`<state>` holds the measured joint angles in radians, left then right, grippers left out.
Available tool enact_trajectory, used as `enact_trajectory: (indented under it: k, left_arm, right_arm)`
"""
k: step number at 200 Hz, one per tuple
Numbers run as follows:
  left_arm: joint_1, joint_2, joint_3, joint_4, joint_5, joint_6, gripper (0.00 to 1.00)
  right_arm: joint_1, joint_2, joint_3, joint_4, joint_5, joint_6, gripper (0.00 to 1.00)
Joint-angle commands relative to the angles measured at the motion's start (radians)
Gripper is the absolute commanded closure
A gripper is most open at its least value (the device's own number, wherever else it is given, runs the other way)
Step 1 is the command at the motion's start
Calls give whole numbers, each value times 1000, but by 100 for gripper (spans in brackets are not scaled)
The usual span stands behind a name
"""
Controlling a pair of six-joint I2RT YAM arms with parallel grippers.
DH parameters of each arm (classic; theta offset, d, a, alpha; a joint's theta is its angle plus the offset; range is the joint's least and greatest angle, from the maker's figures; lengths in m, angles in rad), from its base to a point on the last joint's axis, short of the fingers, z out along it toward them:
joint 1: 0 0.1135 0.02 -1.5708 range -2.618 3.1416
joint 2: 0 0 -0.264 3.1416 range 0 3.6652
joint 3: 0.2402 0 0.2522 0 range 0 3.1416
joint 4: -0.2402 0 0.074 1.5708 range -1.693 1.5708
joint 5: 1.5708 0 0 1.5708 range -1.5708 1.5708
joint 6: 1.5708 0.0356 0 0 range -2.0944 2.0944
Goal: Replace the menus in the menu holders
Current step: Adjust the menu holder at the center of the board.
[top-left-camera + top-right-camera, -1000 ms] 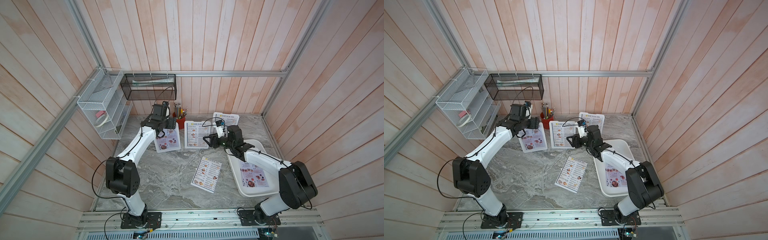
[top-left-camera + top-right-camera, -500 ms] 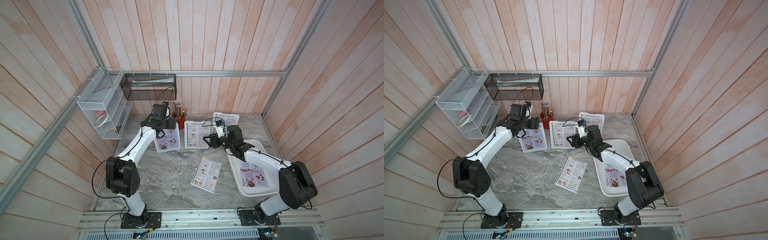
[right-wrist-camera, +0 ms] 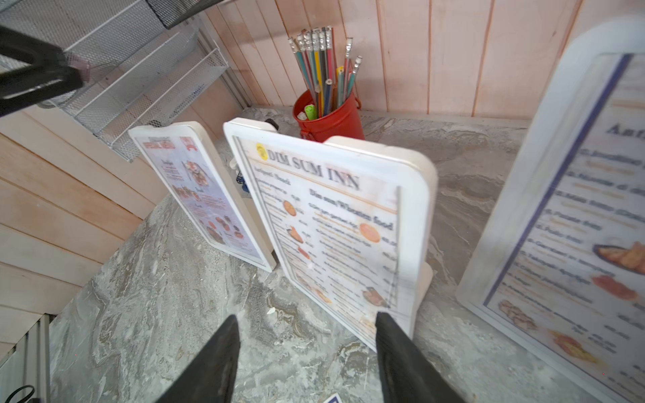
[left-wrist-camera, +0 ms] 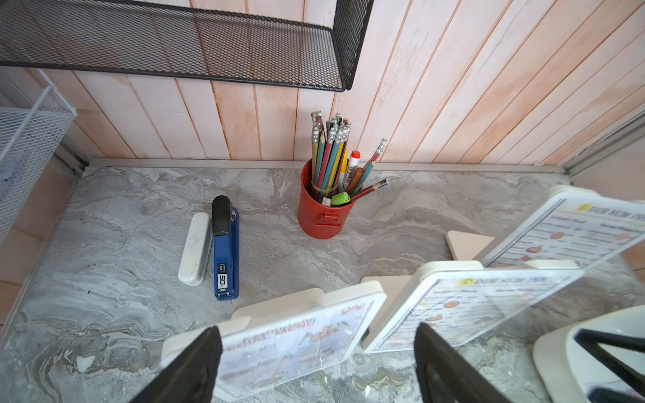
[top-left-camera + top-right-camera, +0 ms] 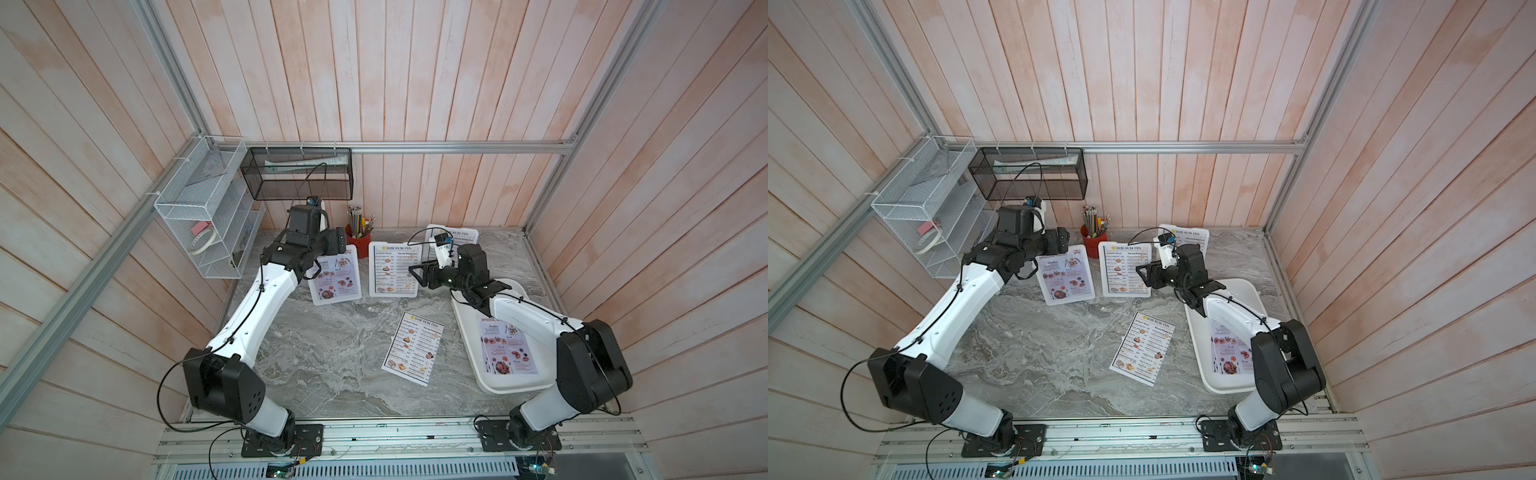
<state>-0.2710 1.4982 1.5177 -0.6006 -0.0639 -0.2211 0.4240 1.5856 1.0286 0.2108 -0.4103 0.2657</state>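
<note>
Three white menu holders stand at the back of the table. The left holder point(image 5: 336, 276) holds a lilac special menu. The middle holder point(image 5: 393, 270) and the right holder point(image 5: 457, 237) each hold a DIM SUM INN menu. My left gripper point(image 4: 317, 335) hangs open over the left holder's point(image 4: 296, 331) top edge, one finger to each side of it. My right gripper point(image 3: 307, 319) is open and empty, raised beside the middle holder's point(image 3: 335, 223) side edge. A loose DIM SUM INN menu point(image 5: 413, 348) lies flat mid-table. Another special menu point(image 5: 508, 351) lies in the white tray point(image 5: 511, 388).
A red pencil cup point(image 5: 358, 241) stands behind the holders. A blue stapler point(image 4: 226, 251) and a white case point(image 4: 195, 249) lie by the back wall. A black mesh basket point(image 5: 297, 174) and a white wire rack point(image 5: 208, 216) hang on the walls above the left arm.
</note>
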Motion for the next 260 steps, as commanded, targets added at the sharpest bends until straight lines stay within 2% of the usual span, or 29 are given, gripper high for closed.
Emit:
enact_trajectory:
  k: [1, 64, 110, 156, 201, 234, 260]
  left_arm:
    - [-19, -100, -96, -70, -27, -85, 12]
    - [-178, -331, -430, -80, -22, -248, 13]
    - [-254, -361, -625, 41, 38, -360, 15]
    - [-275, -327, -688, 124, 44, -403, 15]
    - [-275, -320, -705, 140, 44, -405, 16]
    - [-275, -313, -709, 143, 44, -403, 16]
    - [-276, -311, -708, 145, 49, -409, 16]
  right_arm:
    - [-35, 66, 50, -2, -35, -34, 37]
    - [-55, 210, 143, 29, -131, -72, 36]
    - [-45, 229, 157, 48, -201, -60, 38]
    - [7, 160, 76, 74, -230, -38, 42]
    - [60, 95, 12, 68, -176, -33, 43]
    - [59, 125, 42, 26, -80, -53, 47]
    - [61, 154, 82, 11, -67, -66, 53]
